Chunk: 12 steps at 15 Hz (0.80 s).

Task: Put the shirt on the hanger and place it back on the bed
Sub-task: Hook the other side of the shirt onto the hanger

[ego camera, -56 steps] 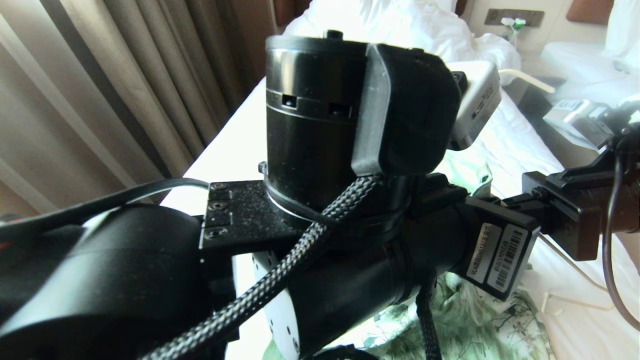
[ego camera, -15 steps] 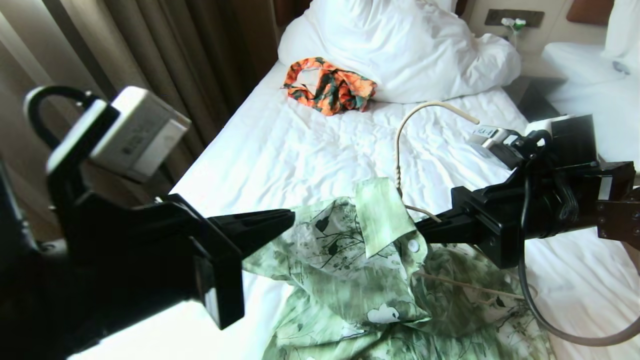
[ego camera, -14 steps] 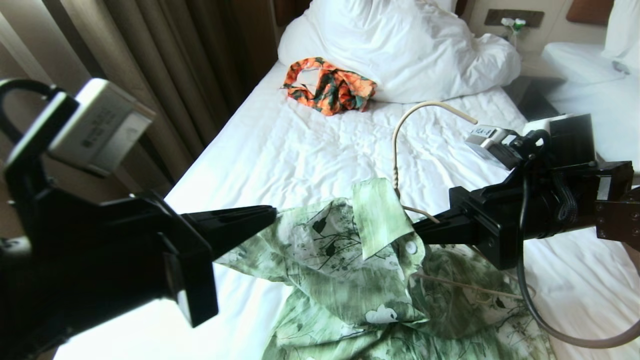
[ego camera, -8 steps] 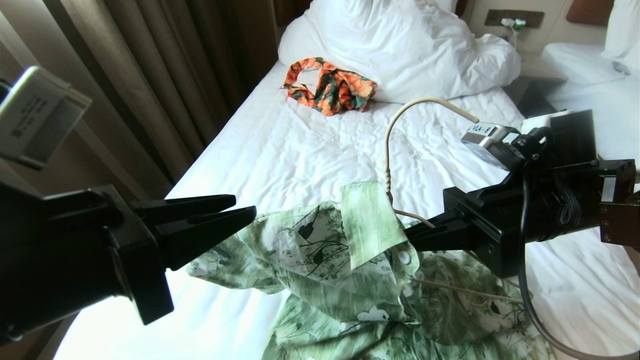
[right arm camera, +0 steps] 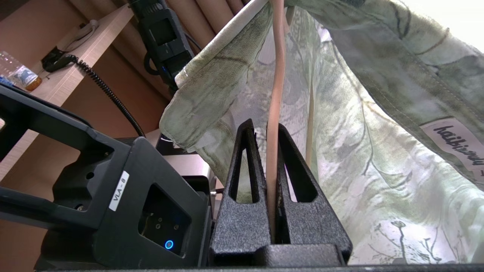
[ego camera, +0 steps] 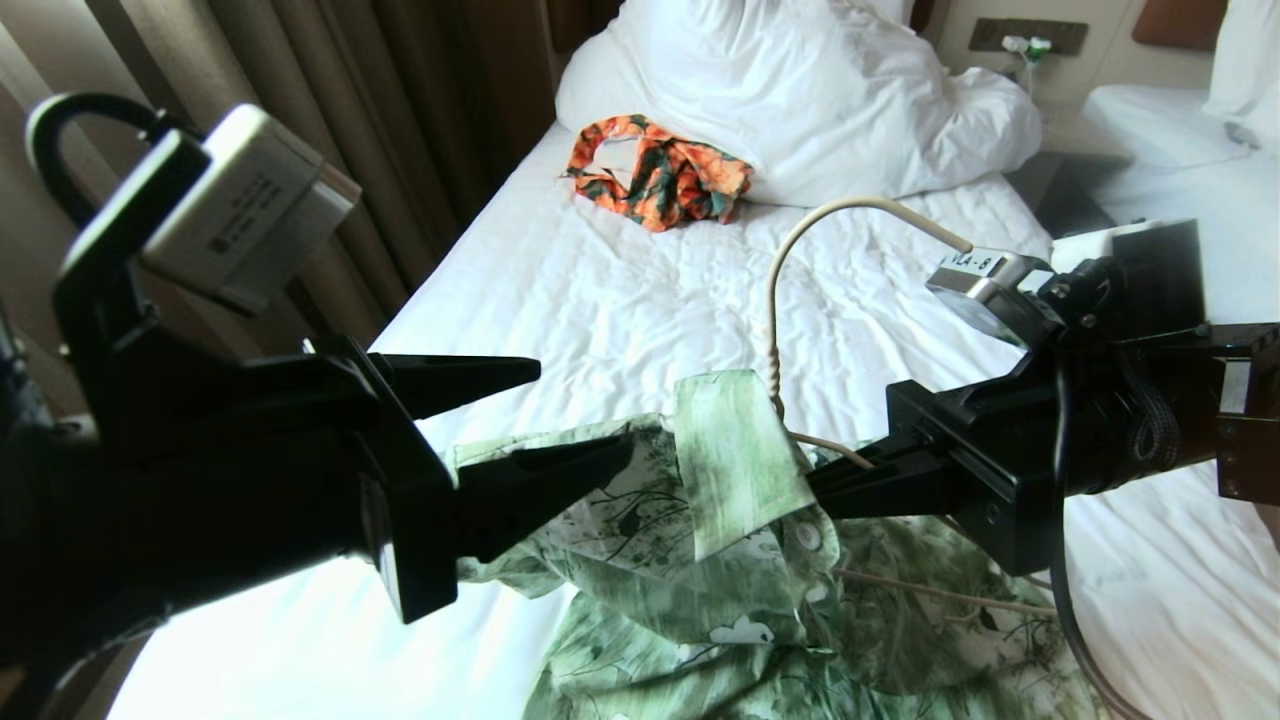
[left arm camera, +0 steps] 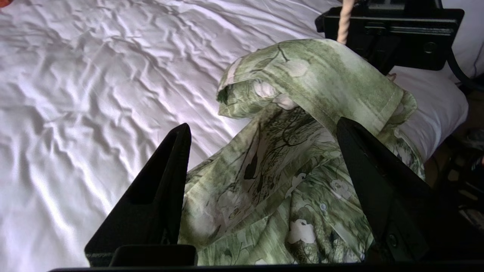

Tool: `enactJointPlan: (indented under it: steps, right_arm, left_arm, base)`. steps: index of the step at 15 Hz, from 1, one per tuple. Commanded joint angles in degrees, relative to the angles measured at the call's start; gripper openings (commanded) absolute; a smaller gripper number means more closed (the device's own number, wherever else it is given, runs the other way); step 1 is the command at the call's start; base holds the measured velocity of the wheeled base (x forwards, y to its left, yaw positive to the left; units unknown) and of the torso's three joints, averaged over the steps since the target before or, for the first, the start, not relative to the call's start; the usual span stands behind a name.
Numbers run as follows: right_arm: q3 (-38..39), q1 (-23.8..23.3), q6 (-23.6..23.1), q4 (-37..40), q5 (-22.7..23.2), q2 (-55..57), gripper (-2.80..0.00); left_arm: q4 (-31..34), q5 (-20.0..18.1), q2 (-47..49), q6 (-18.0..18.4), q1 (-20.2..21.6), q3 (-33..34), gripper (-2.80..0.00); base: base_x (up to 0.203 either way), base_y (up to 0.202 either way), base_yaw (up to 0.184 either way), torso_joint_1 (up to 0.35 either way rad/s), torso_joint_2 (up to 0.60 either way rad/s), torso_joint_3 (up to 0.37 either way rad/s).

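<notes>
My left gripper (ego camera: pixel 560 420) is gaping beside the shirt (ego camera: pixel 700 560), while my right gripper (ego camera: pixel 815 490) is clamping the hanger (ego camera: pixel 775 300) over the bed (ego camera: pixel 600 290).

The shirt (ego camera: pixel 700 560) hides most of the hanger (ego camera: pixel 800 240), leaving its hook and parts of its shoulder and lower bar visible.

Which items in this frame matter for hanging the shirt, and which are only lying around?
Part of the job:
shirt
hanger, clamped by right gripper
left gripper, jaws open beside the shirt
bed

Lying about:
orange garment
pillows
curtains
</notes>
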Motion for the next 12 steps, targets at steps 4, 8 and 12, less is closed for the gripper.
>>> enactJointPlan:
  steps: [4, 8, 12]
  right_arm:
    - [0.0, 1.0, -0.1, 0.1, 0.4, -0.3, -2.8]
    - [-0.1, 1.1, -0.1, -0.1, 0.4, -0.4, -2.8]
    - [-0.1, 1.1, -0.1, -0.1, 0.4, -0.9, -2.8]
  left_arm:
    - [-0.1, -2.5, 4.8, 3.7, 0.1, -1.9, 0.0]
    - [-2.6, -3.3, 8.5, 3.8, -0.1, -4.1, 0.0]
    - [-3.8, -3.3, 10.7, 3.9, -0.2, -4.2, 0.0]
  base:
    - [0.0, 0.0, 0.0, 0.0, 0.0, 0.0]
    - [0.0, 0.0, 0.0, 0.0, 0.0, 0.0]
    - [0.0, 0.0, 0.0, 0.0, 0.0, 0.0]
